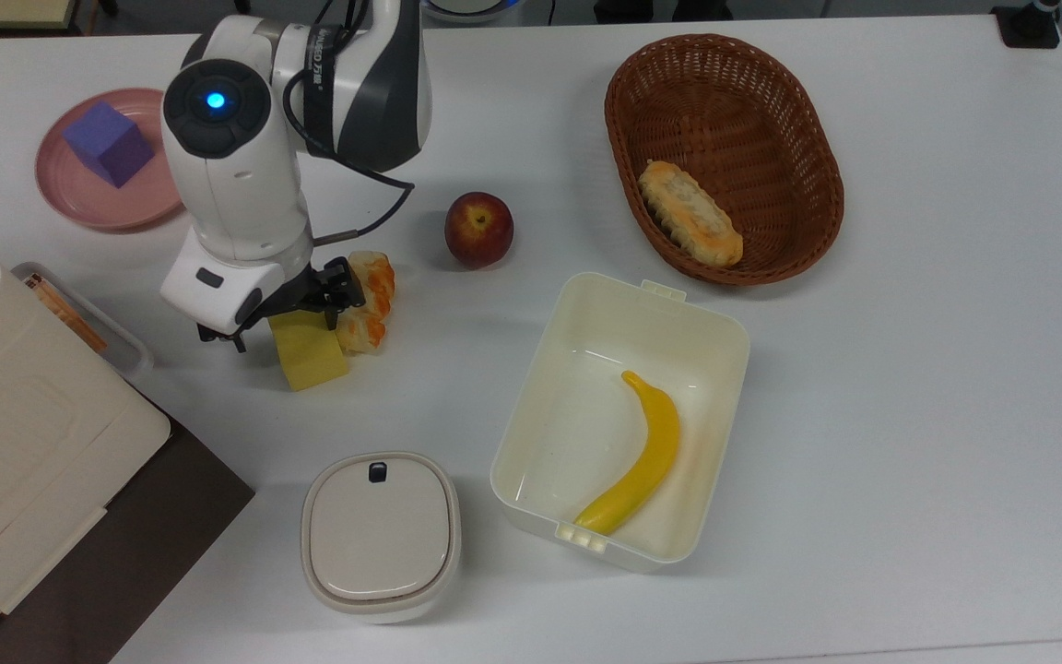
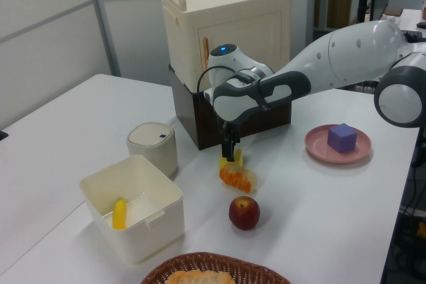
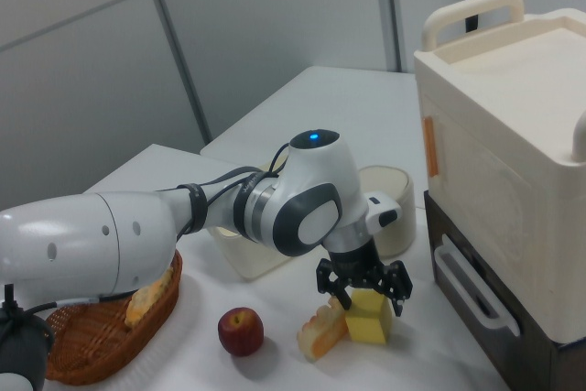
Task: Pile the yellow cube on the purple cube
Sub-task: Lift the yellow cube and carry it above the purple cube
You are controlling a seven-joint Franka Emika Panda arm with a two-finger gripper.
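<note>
Just below my gripper (image 3: pixel 363 292) sits the yellow cube (image 3: pixel 370 316) on the table; jaws spread wide, holding nothing, straddling its top. Purple cube (image 1: pixel 107 143) waits well apart.

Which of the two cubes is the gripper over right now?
The yellow cube on the bare table, beside the orange-and-white food piece; the open gripper straddles it. The purple cube sits apart on the pink plate.
</note>
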